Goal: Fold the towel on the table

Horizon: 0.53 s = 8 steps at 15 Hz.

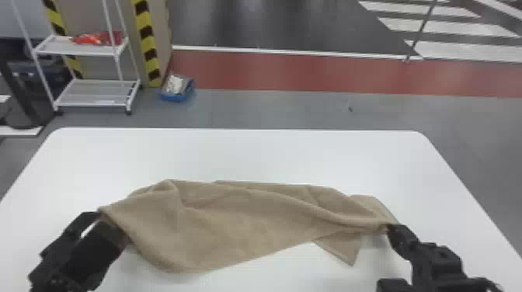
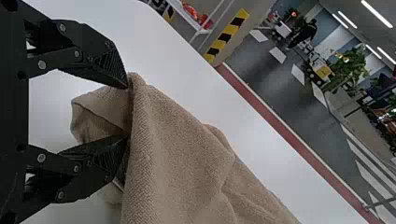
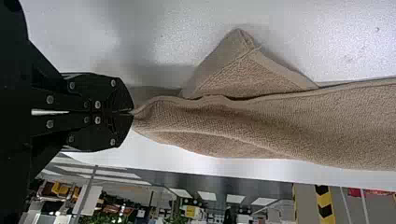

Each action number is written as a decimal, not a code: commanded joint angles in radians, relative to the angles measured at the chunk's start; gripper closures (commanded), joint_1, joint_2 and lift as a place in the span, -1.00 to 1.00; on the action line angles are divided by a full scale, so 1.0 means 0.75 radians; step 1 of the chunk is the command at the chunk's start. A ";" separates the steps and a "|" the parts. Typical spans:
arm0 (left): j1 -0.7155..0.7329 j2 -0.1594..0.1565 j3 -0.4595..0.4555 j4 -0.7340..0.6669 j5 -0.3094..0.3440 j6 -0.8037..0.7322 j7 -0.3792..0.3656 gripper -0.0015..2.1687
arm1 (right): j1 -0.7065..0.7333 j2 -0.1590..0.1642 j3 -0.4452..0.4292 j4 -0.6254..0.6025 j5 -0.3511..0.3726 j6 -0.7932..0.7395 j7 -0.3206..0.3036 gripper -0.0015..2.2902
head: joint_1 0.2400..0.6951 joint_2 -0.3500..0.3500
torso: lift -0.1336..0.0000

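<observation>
We saw a plain beige, rumpled terry-cloth towel (image 1: 233, 217), a smooth white, round-cornered table (image 1: 240, 155), and a black, flat-fingered left gripper (image 1: 102, 225) and equally black right gripper (image 1: 390, 229). We noted upright strips (image 1: 147, 42) striped diagonally black and yellow, a long dull-red floor band (image 1: 310, 73), and straight white floor bars (image 1: 454, 28).

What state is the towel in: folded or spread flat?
Neither: the towel is rumpled. Creases run across it, a corner pokes out, and the right gripper pinches one end.

We have room along the far side of the desk (image 1: 240, 153) and near centre; the towel (image 1: 237, 223) blocks the middle, the left end effector (image 1: 107, 224) and right end effector (image 1: 390, 228) its ends.
</observation>
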State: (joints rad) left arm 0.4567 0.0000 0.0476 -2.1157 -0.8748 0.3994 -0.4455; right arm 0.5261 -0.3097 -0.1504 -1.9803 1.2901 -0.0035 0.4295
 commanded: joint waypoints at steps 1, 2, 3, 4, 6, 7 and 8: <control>-0.024 -0.003 0.004 0.021 -0.030 0.064 0.003 -0.40 | 0.000 0.004 -0.004 -0.008 0.000 0.004 0.000 0.45 | 1.00 -0.28 | -0.86; -0.032 -0.003 0.012 0.025 -0.030 0.088 0.011 -0.32 | 0.000 0.006 -0.004 -0.010 0.000 0.004 0.000 0.45 | 1.00 -0.26 | -0.86; -0.034 -0.003 0.020 0.027 -0.030 0.092 0.007 -0.31 | 0.000 0.006 -0.006 -0.012 0.000 0.004 0.000 0.45 | 1.00 -0.24 | -0.86; -0.040 -0.003 0.024 0.025 -0.028 0.113 0.001 -0.10 | 0.000 0.006 -0.008 -0.012 0.000 0.004 0.000 0.45 | 1.00 -0.20 | -0.86; -0.046 -0.003 0.037 0.023 -0.020 0.117 -0.036 0.00 | 0.000 0.008 -0.010 -0.012 0.000 0.008 0.000 0.45 | 1.00 -0.17 | -0.86; -0.049 -0.003 0.049 0.013 -0.012 0.117 -0.069 0.00 | 0.000 0.010 -0.010 -0.012 0.000 0.008 0.000 0.45 | 1.00 -0.16 | -0.86; -0.051 -0.003 0.067 0.000 0.001 0.113 -0.108 0.01 | 0.000 0.010 -0.012 -0.012 0.000 0.008 0.000 0.45 | 1.00 -0.16 | -0.86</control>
State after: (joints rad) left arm 0.4213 0.0000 0.0811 -2.1035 -0.8852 0.4859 -0.5054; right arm 0.5261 -0.3029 -0.1582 -1.9895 1.2901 0.0023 0.4295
